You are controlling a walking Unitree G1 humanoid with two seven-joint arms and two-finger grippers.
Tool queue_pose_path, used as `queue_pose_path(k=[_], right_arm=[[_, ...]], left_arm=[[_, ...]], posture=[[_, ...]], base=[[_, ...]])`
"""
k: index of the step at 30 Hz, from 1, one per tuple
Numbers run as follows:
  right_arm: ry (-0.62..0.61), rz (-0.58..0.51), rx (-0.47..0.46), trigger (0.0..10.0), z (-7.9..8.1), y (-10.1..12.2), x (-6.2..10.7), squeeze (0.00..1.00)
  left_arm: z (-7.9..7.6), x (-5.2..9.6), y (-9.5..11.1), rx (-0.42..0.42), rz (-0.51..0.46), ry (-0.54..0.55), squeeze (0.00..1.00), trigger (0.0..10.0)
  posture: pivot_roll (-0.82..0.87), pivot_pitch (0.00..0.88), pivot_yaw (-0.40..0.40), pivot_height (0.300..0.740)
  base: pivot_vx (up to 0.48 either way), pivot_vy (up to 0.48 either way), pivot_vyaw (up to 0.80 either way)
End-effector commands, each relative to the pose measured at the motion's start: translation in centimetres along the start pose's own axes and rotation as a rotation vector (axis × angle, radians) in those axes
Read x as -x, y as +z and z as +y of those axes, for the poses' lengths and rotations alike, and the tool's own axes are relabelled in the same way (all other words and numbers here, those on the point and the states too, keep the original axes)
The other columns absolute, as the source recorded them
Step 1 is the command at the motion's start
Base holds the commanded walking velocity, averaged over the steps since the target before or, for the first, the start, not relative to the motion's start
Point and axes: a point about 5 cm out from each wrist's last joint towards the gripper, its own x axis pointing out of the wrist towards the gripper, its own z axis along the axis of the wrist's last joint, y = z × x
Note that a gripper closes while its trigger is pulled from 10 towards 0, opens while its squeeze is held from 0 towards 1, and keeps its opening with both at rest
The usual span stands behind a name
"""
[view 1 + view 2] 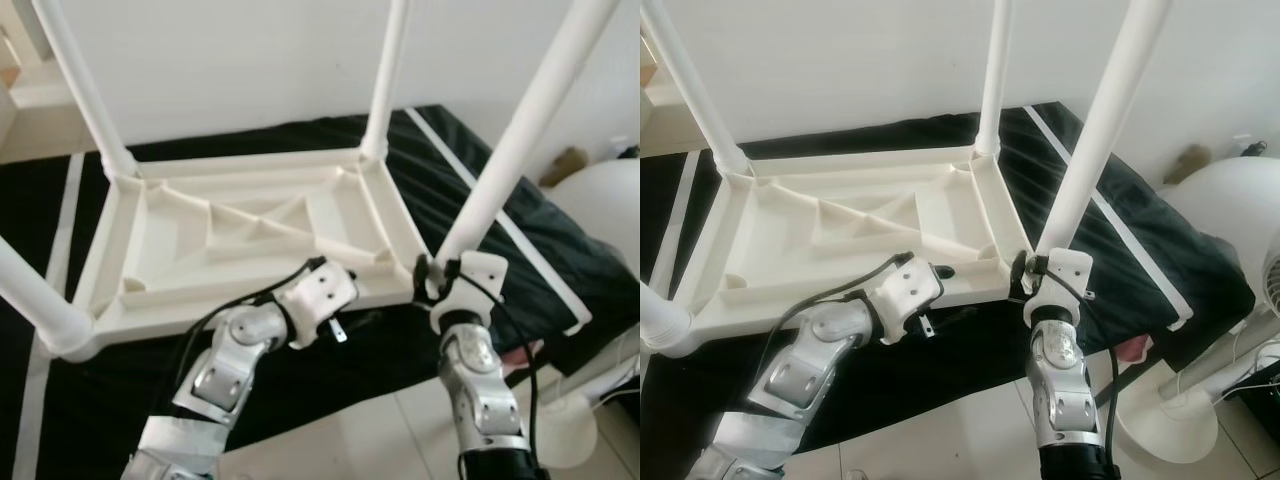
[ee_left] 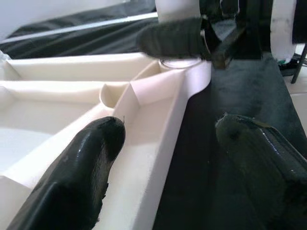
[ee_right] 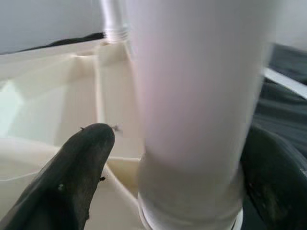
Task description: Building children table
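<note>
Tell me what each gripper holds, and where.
The right gripper is open around the near-right table leg at its base, by the socket. The left gripper straddles the tabletop's near rim, fingers apart, not clamped.

No writing, label, brand mark or number can be read anywhere in these views. The white plastic surfaces are plain, and the dark mat bears no print.

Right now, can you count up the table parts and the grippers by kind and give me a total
Table top, upside down: 1
White legs standing in its corners: 4
Left gripper, at the table's near rim: 1
Right gripper, around the near right leg: 1
Total: 7
</note>
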Motion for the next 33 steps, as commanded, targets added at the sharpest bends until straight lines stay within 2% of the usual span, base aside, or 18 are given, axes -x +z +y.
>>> queue_pose_path(k=[1,3,4,6,14,22,27,28,30,33], right_arm=[[0.043,0.023,-0.016,10.0,0.0,-0.3,0.1,0.00],[0.117,0.050,-0.004,10.0,-0.5,-0.7,0.1,0.00],[0.117,0.050,-0.004,10.0,-0.5,-0.7,0.1,0.00],[0.183,0.072,0.045,10.0,-1.2,-1.4,-0.1,0.00],[0.340,0.111,0.114,10.0,-2.2,-2.2,-0.7,0.00],[0.454,0.139,0.133,10.0,-2.3,-2.4,-0.8,0.00],[0.505,0.143,0.134,10.0,-2.0,-2.6,-0.5,0.00],[0.523,0.143,0.114,10.0,-1.8,-2.6,-0.1,0.00],[0.530,0.140,0.103,10.0,-1.7,-2.6,0.0,0.00],[0.545,0.126,0.092,10.0,-1.2,-2.5,0.5,0.00]], left_arm=[[0.4,0.0,0.0,0.003,-0.003,0.058,0.00,10.0],[0.2,0.0,0.3,0.045,-0.031,0.028,0.00,10.0],[0.2,0.0,0.3,0.045,-0.031,0.028,0.00,10.0],[-0.4,0.2,0.5,0.074,-0.055,-0.030,0.00,10.0],[-1.3,0.4,0.1,0.083,-0.033,-0.150,0.00,10.0],[-1.6,1.3,-0.6,0.073,0.007,-0.212,0.00,10.0],[-1.3,1.6,-0.8,0.060,0.014,-0.213,0.00,10.0],[-0.7,1.6,-0.9,0.070,0.016,-0.182,0.00,10.0],[-0.6,1.6,-0.8,0.080,0.010,-0.178,0.00,10.0],[-0.3,1.6,-0.4,0.074,-0.039,-0.153,0.00,10.0]], posture=[[-0.07,0.014,0.002,0.740],[-0.07,0.013,0.002,0.740],[-0.07,0.013,0.002,0.740],[-0.07,0.020,-0.002,0.740],[-0.06,0.022,-0.004,0.740],[-0.05,0.027,-0.007,0.740],[-0.05,0.027,-0.006,0.740],[-0.05,0.027,-0.009,0.740],[-0.05,0.027,-0.008,0.740],[-0.06,0.029,-0.003,0.740]], base=[[0.000,0.000,0.00],[0.000,0.000,0.00],[0.000,0.000,0.00],[0.000,0.000,0.00],[0.000,0.000,0.00],[0.000,0.000,0.00],[0.000,0.000,0.00],[0.000,0.000,0.00],[0.000,0.000,0.00],[0.000,0.000,0.00]])
